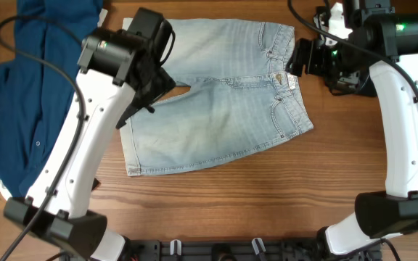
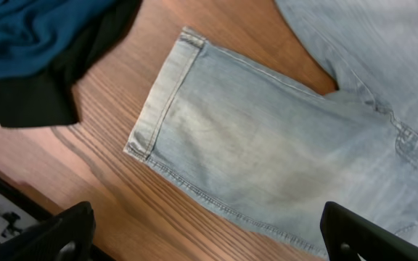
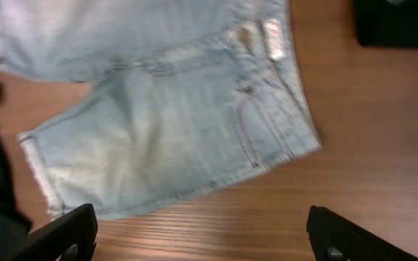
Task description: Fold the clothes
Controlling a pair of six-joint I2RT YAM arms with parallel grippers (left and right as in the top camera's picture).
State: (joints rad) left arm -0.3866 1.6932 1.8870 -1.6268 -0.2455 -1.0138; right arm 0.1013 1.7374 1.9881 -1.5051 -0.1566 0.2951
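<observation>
Denim shorts (image 1: 223,94) lie flat mid-surface (image 1: 267,196), waistband to the right. Left end effector (image 2: 209,233) and right end effector (image 3: 202,233) are both released and empty. Pinch the near hem and near waistband together, then fold evenly toward the far edge.

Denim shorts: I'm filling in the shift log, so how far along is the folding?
Done: the denim shorts lie spread flat on the table, with no fold made. In hand: nothing; the left claw and right claw hang open above them, gripping nothing. Left: every fold of the shorts, and the dark-blue shirt, crumpled beside the left arm.
</observation>
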